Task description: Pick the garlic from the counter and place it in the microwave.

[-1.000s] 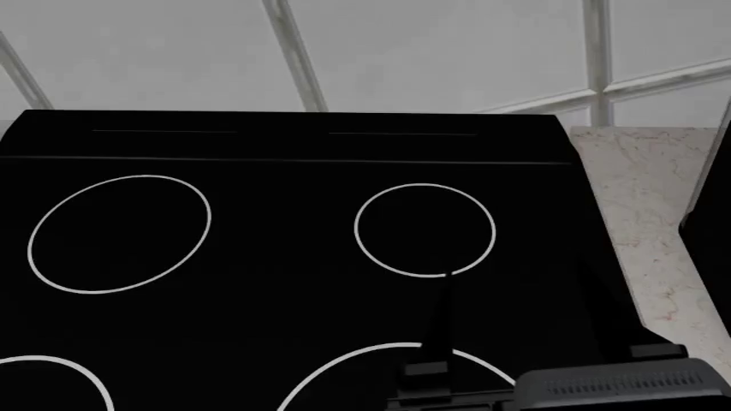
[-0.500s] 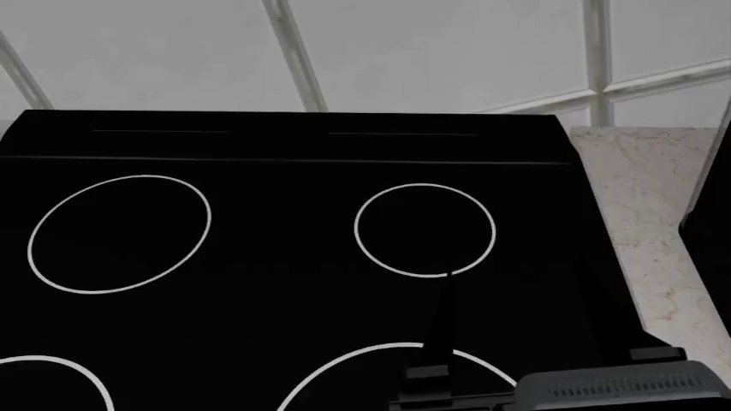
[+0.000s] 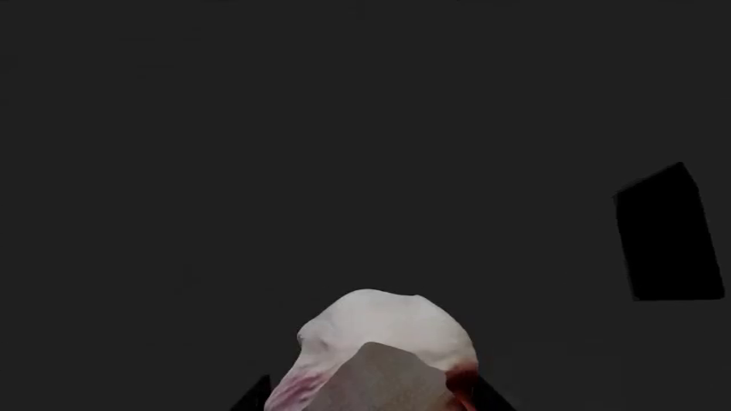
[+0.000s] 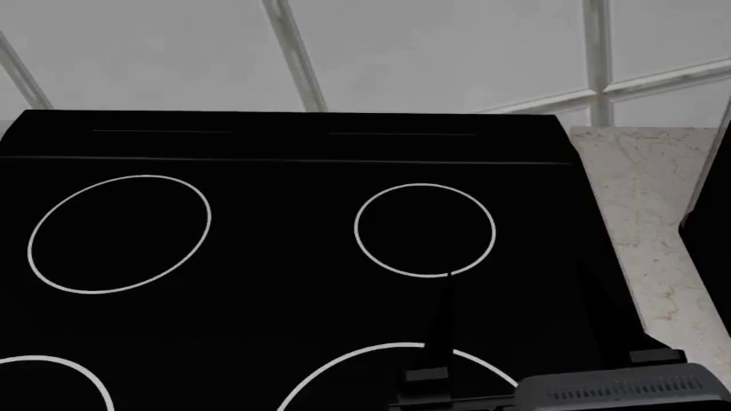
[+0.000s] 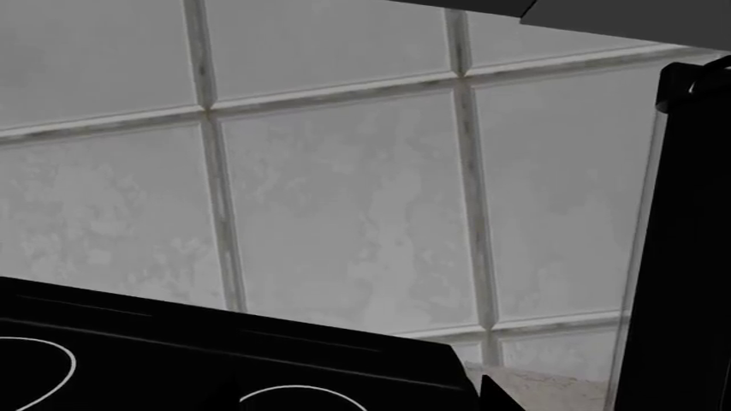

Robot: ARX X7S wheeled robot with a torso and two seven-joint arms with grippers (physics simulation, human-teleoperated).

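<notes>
Left wrist view: I'm seeing the garlic pinched in my left end effector, dark surroundings; long axis unclear. Right end effector is hovering over the stovetop, fingers apart.

In the head view, the right gripper sits slightly lower at the bottom edge than 1 s ago. Its grey housing also shows lower against the stovetop, a very small shift.
</notes>
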